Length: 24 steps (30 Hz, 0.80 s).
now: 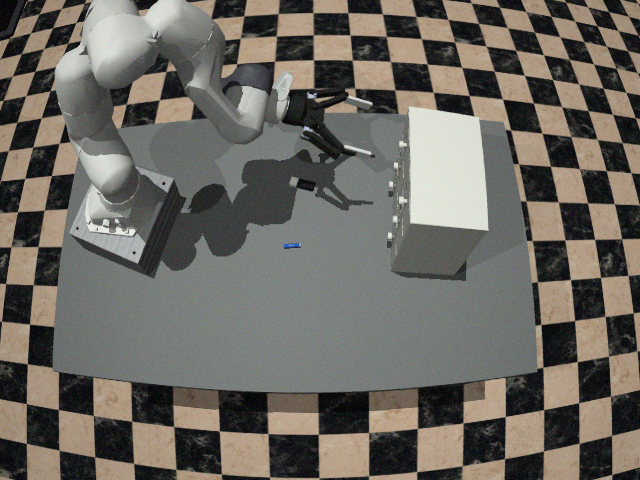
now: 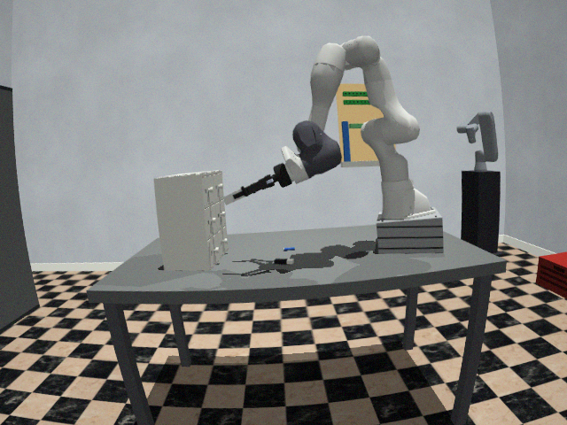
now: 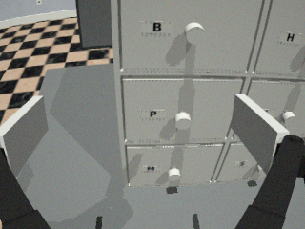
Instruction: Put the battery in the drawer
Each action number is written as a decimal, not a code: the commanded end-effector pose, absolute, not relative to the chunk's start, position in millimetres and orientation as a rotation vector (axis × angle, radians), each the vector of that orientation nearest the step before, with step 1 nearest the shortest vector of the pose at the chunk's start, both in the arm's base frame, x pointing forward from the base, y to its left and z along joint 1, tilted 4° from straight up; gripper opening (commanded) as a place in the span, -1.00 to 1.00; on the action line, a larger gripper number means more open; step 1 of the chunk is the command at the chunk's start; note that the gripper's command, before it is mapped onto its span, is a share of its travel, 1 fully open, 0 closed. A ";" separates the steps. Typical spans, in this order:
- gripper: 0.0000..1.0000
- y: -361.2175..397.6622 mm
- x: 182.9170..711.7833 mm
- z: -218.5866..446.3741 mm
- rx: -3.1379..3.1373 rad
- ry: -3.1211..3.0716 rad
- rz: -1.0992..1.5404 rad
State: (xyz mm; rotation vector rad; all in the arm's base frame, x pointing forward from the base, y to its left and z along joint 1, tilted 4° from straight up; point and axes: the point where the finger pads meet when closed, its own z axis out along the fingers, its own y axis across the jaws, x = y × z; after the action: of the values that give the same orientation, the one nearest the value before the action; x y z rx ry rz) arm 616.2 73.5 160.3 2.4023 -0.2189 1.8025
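Grey bench [image 1: 310,330] below, my gripper [image 1: 361,126] hangs spread wide and empty just short of the chest [image 1: 447,170], all drawers shut. I'd centre on drawer B's knob [image 3: 193,30], pinch, and pull under half length. AAA battery [image 1: 292,245] lies well clear of the chest's front.

You face a plain grey-blue back wall [image 2: 137,91] with a pale skirting board [image 2: 68,266]. Underfoot runs a glossy checkered floor of black marble and tan tiles [image 2: 320,338]. A grey four-legged table [image 2: 292,289] stands mid-room. At your right stand a black pedestal [image 2: 479,210] and a red ribbed crate [image 2: 554,273].
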 end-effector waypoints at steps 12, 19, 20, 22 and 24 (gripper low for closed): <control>1.00 73.9 613.1 161.5 2.433 -0.222 1.766; 1.00 75.5 605.0 168.4 2.516 -0.231 1.655; 1.00 76.1 603.3 170.0 2.534 -0.232 1.632; 1.00 76.2 601.5 171.5 2.552 -0.235 1.605; 1.00 76.8 599.4 173.3 2.572 -0.237 1.577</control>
State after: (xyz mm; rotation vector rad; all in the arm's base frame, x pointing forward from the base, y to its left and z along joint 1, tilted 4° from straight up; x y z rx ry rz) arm 609.3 74.1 182.0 2.5146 -0.3008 1.7065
